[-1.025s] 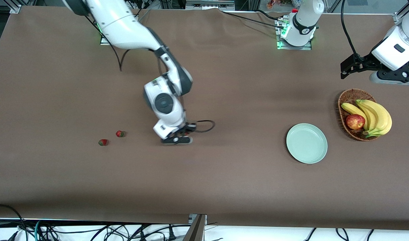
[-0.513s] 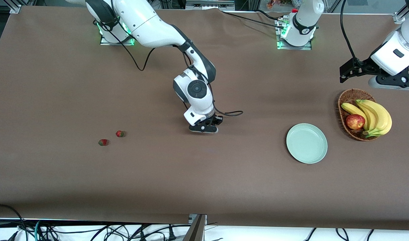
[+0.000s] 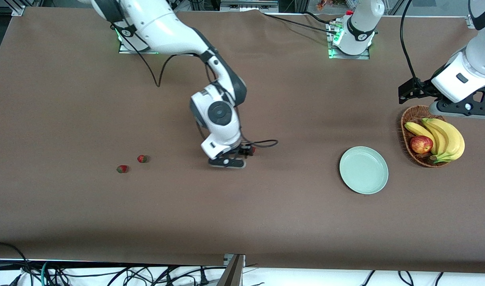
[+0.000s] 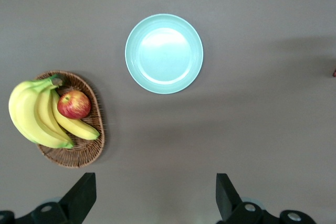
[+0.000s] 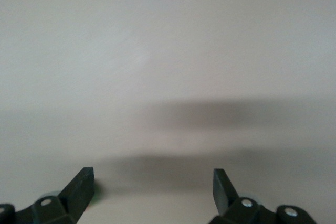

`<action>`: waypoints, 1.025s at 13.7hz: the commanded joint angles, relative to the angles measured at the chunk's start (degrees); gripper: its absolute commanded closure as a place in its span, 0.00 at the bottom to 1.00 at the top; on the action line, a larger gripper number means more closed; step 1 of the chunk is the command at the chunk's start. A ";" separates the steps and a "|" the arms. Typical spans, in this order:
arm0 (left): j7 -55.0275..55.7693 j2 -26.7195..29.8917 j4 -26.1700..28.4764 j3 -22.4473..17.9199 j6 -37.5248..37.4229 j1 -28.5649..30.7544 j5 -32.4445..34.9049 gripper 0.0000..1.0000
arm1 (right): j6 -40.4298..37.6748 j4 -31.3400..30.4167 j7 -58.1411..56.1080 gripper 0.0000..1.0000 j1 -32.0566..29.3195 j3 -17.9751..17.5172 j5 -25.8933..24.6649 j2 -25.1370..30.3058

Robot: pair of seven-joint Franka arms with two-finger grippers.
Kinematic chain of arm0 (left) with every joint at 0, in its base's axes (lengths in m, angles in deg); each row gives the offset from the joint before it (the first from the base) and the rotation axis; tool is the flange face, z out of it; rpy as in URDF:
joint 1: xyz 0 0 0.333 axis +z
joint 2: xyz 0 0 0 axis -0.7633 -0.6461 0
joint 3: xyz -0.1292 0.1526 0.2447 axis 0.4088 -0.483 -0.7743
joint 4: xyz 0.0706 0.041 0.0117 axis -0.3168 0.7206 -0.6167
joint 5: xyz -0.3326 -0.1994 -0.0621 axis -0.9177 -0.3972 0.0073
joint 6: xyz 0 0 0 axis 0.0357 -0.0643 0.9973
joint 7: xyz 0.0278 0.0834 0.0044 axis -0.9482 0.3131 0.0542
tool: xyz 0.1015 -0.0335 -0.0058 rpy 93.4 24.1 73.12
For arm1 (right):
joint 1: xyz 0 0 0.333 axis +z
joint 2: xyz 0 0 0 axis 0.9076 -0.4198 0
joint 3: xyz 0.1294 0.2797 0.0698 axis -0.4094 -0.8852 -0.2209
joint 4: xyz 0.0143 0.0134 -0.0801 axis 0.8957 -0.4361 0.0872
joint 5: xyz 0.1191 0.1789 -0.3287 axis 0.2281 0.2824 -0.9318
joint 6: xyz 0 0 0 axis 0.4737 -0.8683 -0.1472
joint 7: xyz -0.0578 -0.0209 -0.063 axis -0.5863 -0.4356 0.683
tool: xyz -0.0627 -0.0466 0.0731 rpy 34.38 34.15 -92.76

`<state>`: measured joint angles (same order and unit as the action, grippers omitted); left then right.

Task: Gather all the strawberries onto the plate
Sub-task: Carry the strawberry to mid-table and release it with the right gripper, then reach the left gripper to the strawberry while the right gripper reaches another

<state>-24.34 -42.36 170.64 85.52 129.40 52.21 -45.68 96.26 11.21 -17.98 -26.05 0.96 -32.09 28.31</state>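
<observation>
Two strawberries [image 3: 142, 159] [image 3: 122, 169] lie close together on the brown table toward the right arm's end. A small red spot [image 3: 252, 150] shows by the black wrist parts of my right gripper [image 3: 227, 164]; I cannot tell whether it is the third strawberry. The right gripper is low over mid-table, open, with nothing between its fingers [image 5: 152, 198]. The mint-green plate [image 3: 363, 170] is empty and also shows in the left wrist view [image 4: 164, 53]. My left gripper [image 3: 462, 110] is open and empty, up over the basket's edge [image 4: 156, 203].
A brown wicker basket [image 3: 410, 119] with bananas [image 3: 445, 137] and a red apple [image 3: 421, 144] stands beside the plate at the left arm's end. It also shows in the left wrist view [image 4: 79, 156]. The right arm's cable [image 3: 266, 143] trails over the table.
My right gripper swung toward the plate, then came part of the way back. My left gripper drifted slightly toward the basket. The two strawberries on the table have not moved.
</observation>
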 commanded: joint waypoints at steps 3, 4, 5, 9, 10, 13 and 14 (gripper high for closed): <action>14.01 -6.37 -1.45 6.21 1.18 -0.43 -5.46 0.00 | -13.10 -1.72 -15.62 0.00 -6.78 5.49 0.08 3.84; 18.75 -8.30 -0.66 9.01 4.33 -0.52 -5.55 0.00 | -14.60 -2.50 -18.27 0.00 -6.78 7.95 0.17 4.10; 23.40 -9.80 0.82 11.39 8.62 -0.52 -5.47 0.00 | -15.22 -3.90 -19.08 0.00 -6.78 9.80 0.34 4.63; 30.66 -17.00 1.46 14.41 18.22 -5.42 -4.33 0.00 | -12.60 -11.90 -21.27 0.00 -6.87 13.68 0.34 7.79; 31.79 -18.59 1.37 14.32 21.20 -7.53 -2.76 0.00 | -11.55 -13.74 -23.98 0.00 -6.87 14.38 0.43 8.58; 37.84 -23.43 0.05 14.49 26.84 -11.76 0.33 0.00 | -2.96 -22.95 -27.00 0.00 -7.13 15.71 0.52 11.65; 40.91 -24.83 0.14 14.49 29.03 -13.51 0.77 0.00 | 1.16 -26.64 -27.00 0.00 -7.05 15.71 0.52 12.79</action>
<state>11.80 -64.41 172.68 100.05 156.16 41.20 -46.92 90.50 -5.42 -43.53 -34.01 16.32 -32.07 35.99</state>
